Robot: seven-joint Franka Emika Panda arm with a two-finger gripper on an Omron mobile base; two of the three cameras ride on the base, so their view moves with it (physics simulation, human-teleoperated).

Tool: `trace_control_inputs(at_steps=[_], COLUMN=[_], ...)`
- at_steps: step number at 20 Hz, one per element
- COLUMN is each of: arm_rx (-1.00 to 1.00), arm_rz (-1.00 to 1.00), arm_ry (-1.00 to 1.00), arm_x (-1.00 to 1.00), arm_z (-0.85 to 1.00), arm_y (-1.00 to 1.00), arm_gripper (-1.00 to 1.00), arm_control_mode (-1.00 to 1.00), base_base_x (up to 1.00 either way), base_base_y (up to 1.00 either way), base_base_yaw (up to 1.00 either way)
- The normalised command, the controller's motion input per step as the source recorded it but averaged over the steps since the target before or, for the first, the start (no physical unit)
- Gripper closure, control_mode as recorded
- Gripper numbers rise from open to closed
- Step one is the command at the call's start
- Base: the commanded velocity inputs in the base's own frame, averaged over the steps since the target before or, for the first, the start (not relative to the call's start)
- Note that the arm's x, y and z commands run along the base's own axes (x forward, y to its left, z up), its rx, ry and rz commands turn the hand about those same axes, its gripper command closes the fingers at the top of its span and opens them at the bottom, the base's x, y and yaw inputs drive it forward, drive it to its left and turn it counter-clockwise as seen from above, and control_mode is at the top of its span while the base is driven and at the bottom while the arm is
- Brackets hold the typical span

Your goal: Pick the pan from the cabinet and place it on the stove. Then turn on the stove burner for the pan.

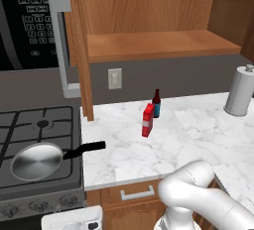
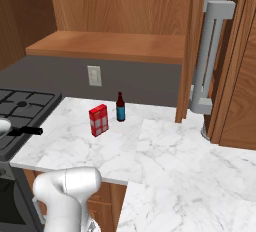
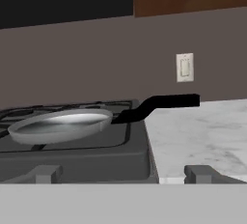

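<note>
Pan [image 1: 35, 160], a round shallow silver-grey metal one with a long black handle [image 1: 85, 149], sits on the front right grate of the dark grey gas stove [image 1: 30, 125]; its handle reaches out to the right over the edge of the white marble tabletop [image 1: 188, 135]. From the hand view the pan [image 3: 60, 124] lies low on the grates with the handle raised slightly and pointing right, and the two dark fingertips [image 3: 46, 174] of the tool stand wide apart, level with the stove's front edge, holding nothing. A row of small grey knobs [image 1: 39, 205] runs along the stove front. The tall brown wood-grain cabinet [image 1: 154, 21] above the tabletop stands open, its lower shelf bare, a door edge [image 1: 82, 50] with a long silver bar handle [image 1: 62, 45] swung out beside the black microwave [image 1: 25, 21]. On the tabletop, a small red carton [image 1: 148, 120] stands just beside a dark bottle with a blue label [image 1: 157, 104]; a grey paper-towel roll [image 1: 240, 91] stands well to the right. A white wall outlet [image 1: 115, 79] is on the grey backsplash.
</note>
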Motion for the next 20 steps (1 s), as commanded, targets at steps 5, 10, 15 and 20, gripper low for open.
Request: trace_control_inputs(at_steps=[5,10,15,20], arm_rx=[0.00,0.00,0.00,0.00], arm_rz=[0.00,0.00,0.00,0.00], arm_ry=[0.00,0.02,0.02,0.02], arm_x=[0.08,0.11,0.11,0.09], arm_z=[-0.11,-0.10,-0.13,-0.15], arm_y=[0.07,0.08,0.03,0.00], arm_gripper=[-1.00,-1.00,-1.00,-1.00], arm_control_mode=[-1.00,-1.00,-1.00,-1.00], base_base_x=[0.00,0.00,0.00,0.00], base_base_y=[0.00,0.00,0.00,0.00], base_base_yaw=[0.00,0.00,0.00,0.00])
